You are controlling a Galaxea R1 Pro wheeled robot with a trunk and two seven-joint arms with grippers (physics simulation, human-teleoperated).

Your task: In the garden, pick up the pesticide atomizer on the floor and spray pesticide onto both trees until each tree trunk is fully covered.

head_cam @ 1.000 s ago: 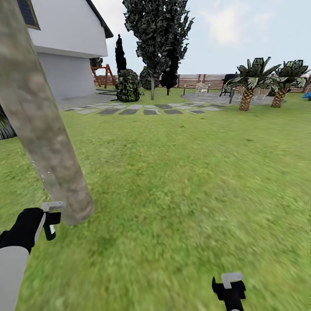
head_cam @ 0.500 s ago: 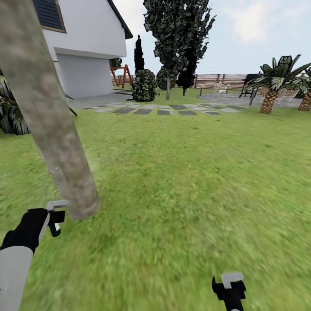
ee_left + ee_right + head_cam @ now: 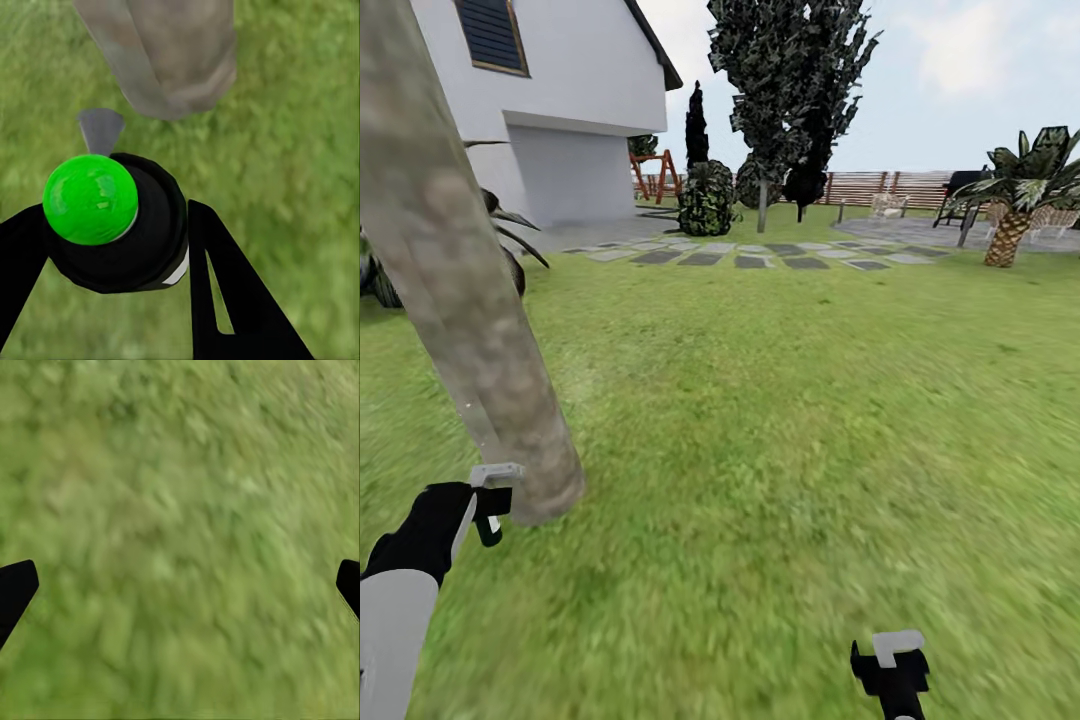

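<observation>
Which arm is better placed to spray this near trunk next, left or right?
Left. Its tool is shut on the atomizer, right beside the near tree trunk. The right tool is open over grass, well off from the trunk.

No text, label, brand, number or sign can be read anywhere in these views.
</observation>
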